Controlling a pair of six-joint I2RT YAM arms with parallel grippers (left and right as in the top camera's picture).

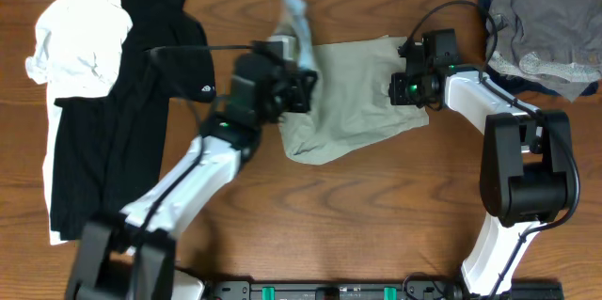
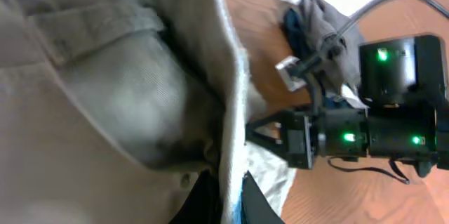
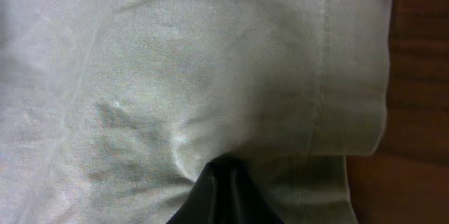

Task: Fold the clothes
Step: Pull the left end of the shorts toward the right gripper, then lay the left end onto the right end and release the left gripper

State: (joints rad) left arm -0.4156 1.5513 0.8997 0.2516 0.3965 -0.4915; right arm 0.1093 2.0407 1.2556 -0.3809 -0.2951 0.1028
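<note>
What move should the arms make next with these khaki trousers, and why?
Probably carry the left gripper's end over to the right while the right gripper stays low. The left gripper and right gripper are each shut on opposite edges of the khaki trousers, which lie mostly flat with the left end lifted; this should fold the cloth.

Overhead looks straight down; both wrist cameras, seemingly close, share khaki trousers (image 1: pixel 362 102).

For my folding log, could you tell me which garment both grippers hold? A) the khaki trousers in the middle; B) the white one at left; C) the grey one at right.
A: the left gripper and the right gripper are each pinched shut on the khaki trousers.
</note>
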